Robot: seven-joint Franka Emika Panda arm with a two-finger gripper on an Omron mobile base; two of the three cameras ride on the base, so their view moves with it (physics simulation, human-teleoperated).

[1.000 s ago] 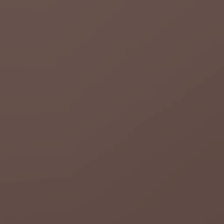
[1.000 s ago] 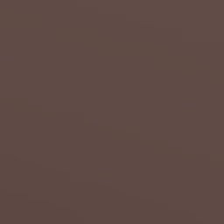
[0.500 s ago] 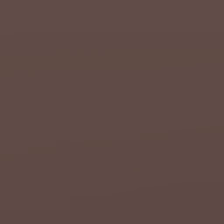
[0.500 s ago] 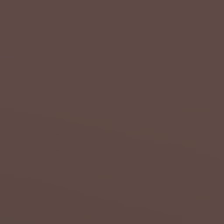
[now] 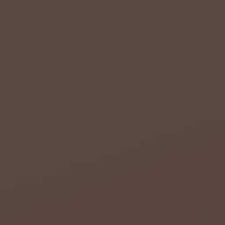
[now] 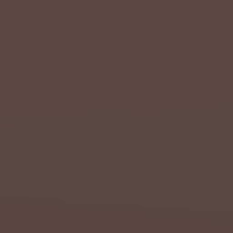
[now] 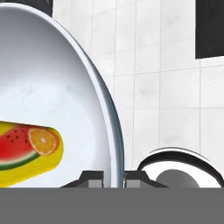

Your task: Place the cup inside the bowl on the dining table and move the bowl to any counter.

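Hand view, left to right: the yellow cup (image 7: 26,153) lies inside the white bowl (image 7: 57,87). The gripper (image 7: 114,177) is clamped on the bowl's rim, one finger on each side. Below lies a white tiled surface (image 7: 166,87).

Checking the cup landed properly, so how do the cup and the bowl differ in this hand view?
The cup is yellow with a watermelon and orange-slice print; the bowl is plain white inside with a blue-grey rim. The cup is far smaller than the bowl. The cup lies inside; the bowl's rim sits between the gripper fingertips. Both look glossy.
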